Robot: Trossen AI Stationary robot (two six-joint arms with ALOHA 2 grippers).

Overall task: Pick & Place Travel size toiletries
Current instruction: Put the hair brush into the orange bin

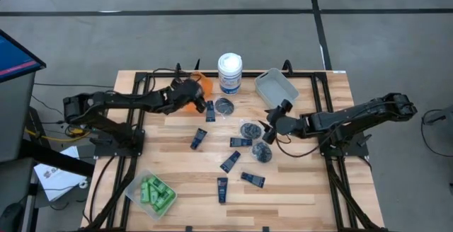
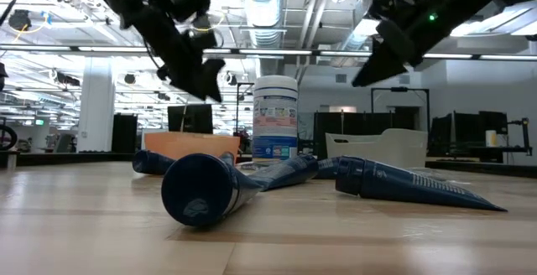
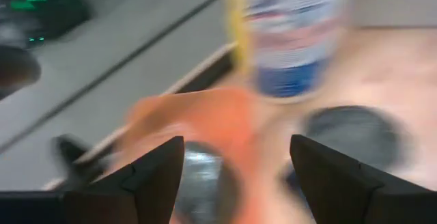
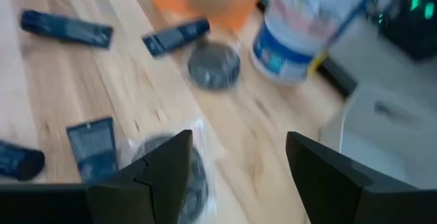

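Wooden table (image 1: 297,182): navy tubes (image 1: 229,161) and grey pots (image 1: 250,129) lie scattered mid-table; green bottles (image 1: 156,192) sit in the clear bin (image 1: 134,187) at the near left corner. Left gripper (image 1: 192,96) hovers over the orange bin (image 1: 205,85), fingers spread wide, holding nothing. Right gripper (image 1: 272,122) hangs beside the pots, fingers apart, empty.

A white tub (image 1: 229,73) with a blue label stands at the wooden desk's (image 1: 297,189) far edge, between an orange bin (image 1: 202,85) and a grey bin (image 1: 277,86); a clear bin (image 1: 134,189) sits near the front left corner.
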